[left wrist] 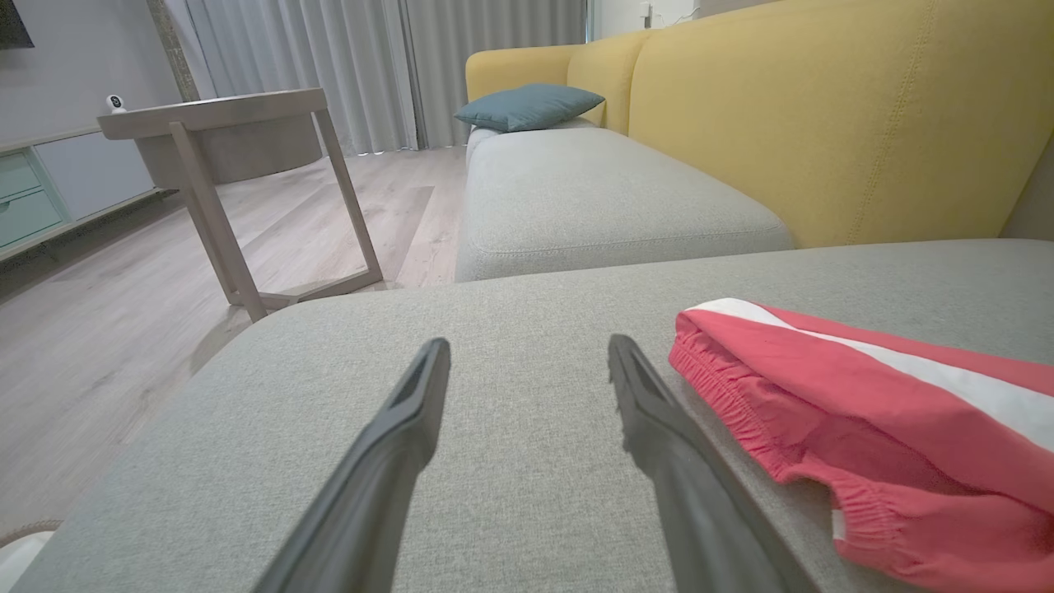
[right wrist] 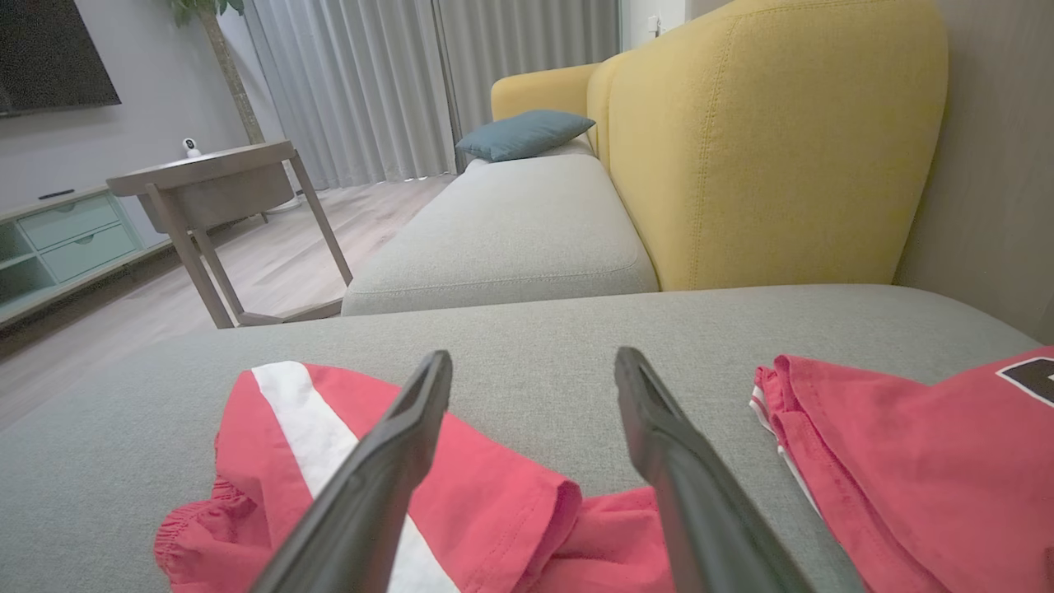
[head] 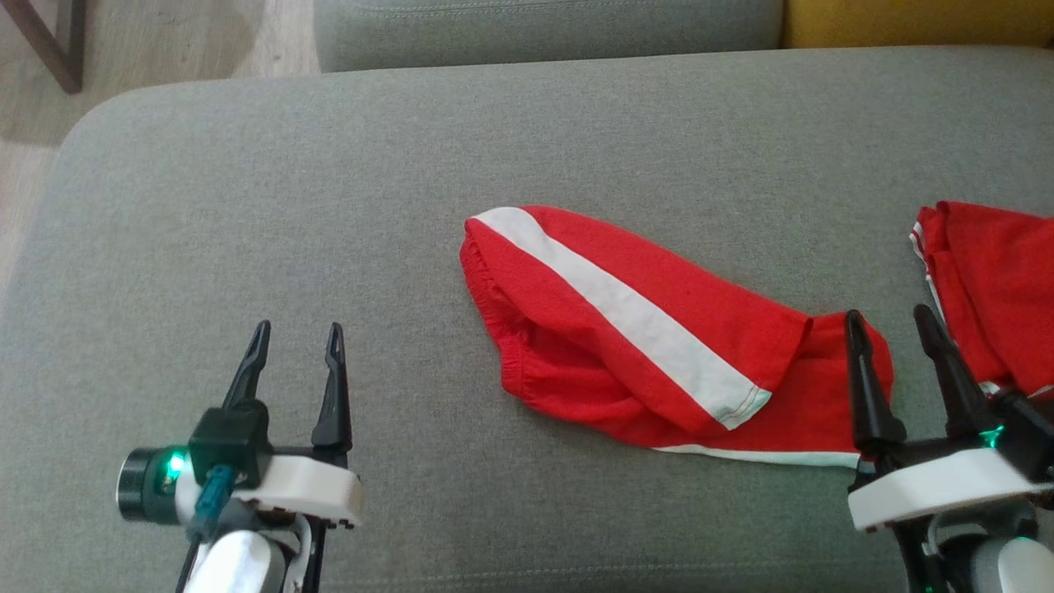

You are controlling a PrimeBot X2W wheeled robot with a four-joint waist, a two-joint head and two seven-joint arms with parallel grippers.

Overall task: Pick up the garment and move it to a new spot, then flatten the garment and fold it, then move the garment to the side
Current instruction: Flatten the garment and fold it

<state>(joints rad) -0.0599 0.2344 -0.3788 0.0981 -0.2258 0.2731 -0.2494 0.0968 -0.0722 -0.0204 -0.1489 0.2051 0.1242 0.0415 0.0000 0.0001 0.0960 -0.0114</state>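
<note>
Left claw (head: 298, 328) hangs with its two dark fingers spread wide and nothing between them, over the bare grey seat cushion (head: 247, 206) well to the left of the garment (head: 700, 305). Right claw (head: 888, 313) is spread just as wide and holds nothing. Its fingers rise over the garment's right end, and I cannot tell whether they touch the cloth.

The garment is a pair of red shorts with a broad white stripe and a gathered waistband. It lies loosely folded on the cushion, waistband end to the left. Just right of it, apart by a strip of grey fabric, lies a second red garment (head: 996, 280), cut off by the frame.

Beyond the garment, a second grey seat cushion (left wrist: 609, 198) runs on along a yellow sofa back (left wrist: 823, 107), with a teal pillow (left wrist: 527, 105) at its far end. Left of the garment and off the sofa, pale wood floor (left wrist: 123, 329) carries a wooden side table (left wrist: 222, 132) with a small white camera (left wrist: 115, 103) on top. Grey curtains (left wrist: 329, 66) hang behind, and a low cabinet (right wrist: 74, 239) with pale green drawers stands under a dark screen (right wrist: 49, 58).

A dark patch with a white edge (right wrist: 1029, 375) shows on the second red garment, too cut off to read.
</note>
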